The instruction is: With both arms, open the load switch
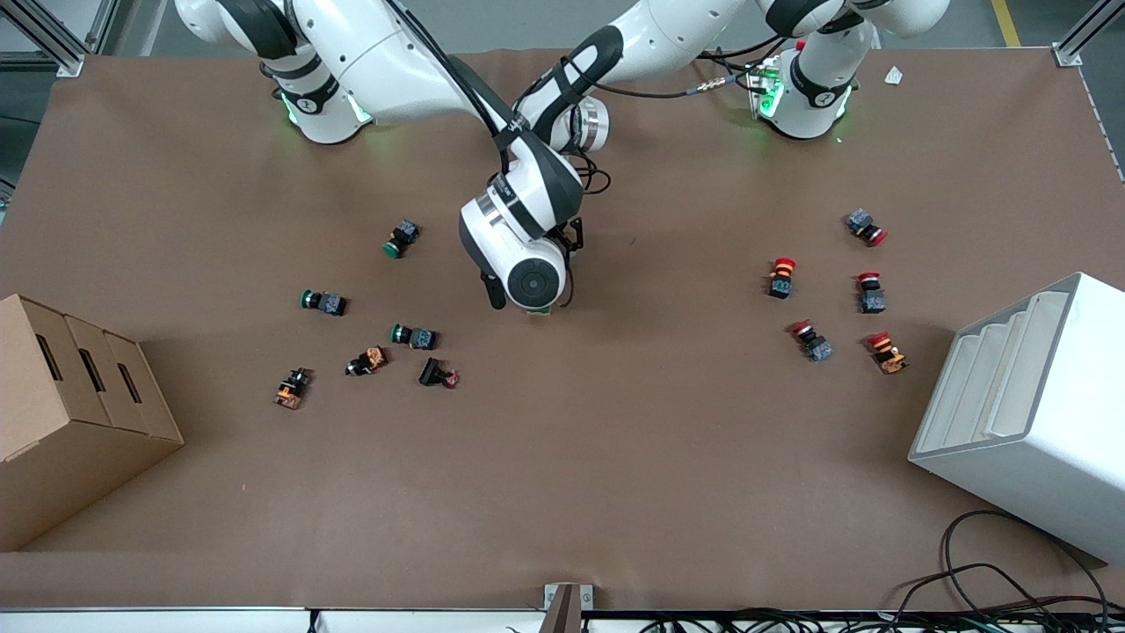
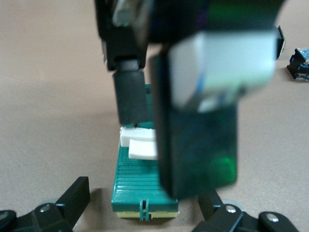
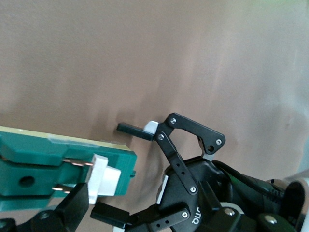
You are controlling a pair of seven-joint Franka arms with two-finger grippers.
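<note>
Open at the load switch (image 3: pixel 58 166), both hands

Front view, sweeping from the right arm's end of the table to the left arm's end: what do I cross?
Cardboard box → green push buttons → load switch, with the left claw and right claw at it → red push buttons → white rack.
</note>
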